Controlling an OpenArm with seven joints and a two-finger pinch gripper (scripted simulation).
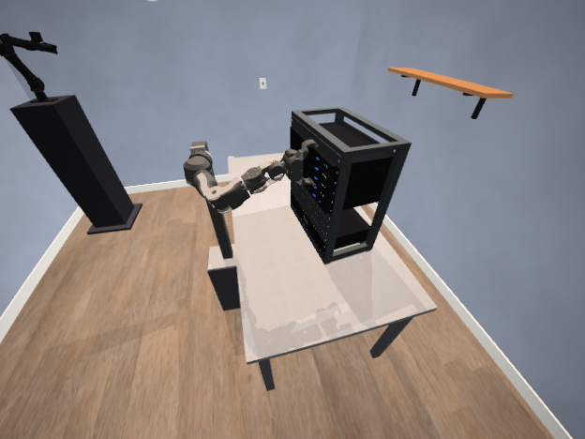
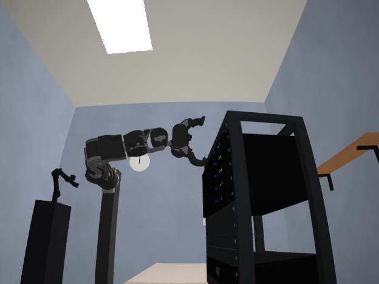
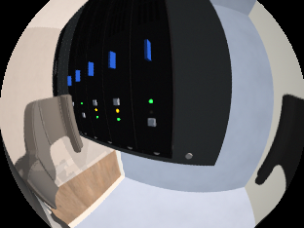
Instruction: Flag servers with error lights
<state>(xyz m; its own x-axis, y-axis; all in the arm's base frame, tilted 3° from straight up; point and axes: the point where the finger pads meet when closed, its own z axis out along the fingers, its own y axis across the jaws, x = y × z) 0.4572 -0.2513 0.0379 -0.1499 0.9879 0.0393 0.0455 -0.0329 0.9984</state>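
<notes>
The black server rack (image 1: 386, 198) (image 2: 235, 183) (image 3: 189, 59) stands upright on the pale table (image 1: 292, 293) (image 2: 171, 272). Several stacked servers fill its upper half, each with a small blue rectangle (image 3: 148, 48) (image 1: 316, 160) (image 2: 214, 164) on the front. In the wrist view the top server shows a green light (image 3: 151, 100), and the two below it show yellow lights (image 3: 117, 112) (image 3: 95, 110). My gripper (image 1: 302, 160) (image 2: 203, 139) (image 3: 150, 138) is open and empty. It faces the upper servers just in front of the rack, and its lower finger is close to the rack's front edge.
The arm's post (image 1: 221, 231) stands at the table's left edge. A tall black pedestal (image 1: 70, 160) (image 2: 42, 241) with a camera arm is on the floor to the left. An orange wall shelf (image 1: 448, 83) (image 2: 345, 152) hangs behind the rack.
</notes>
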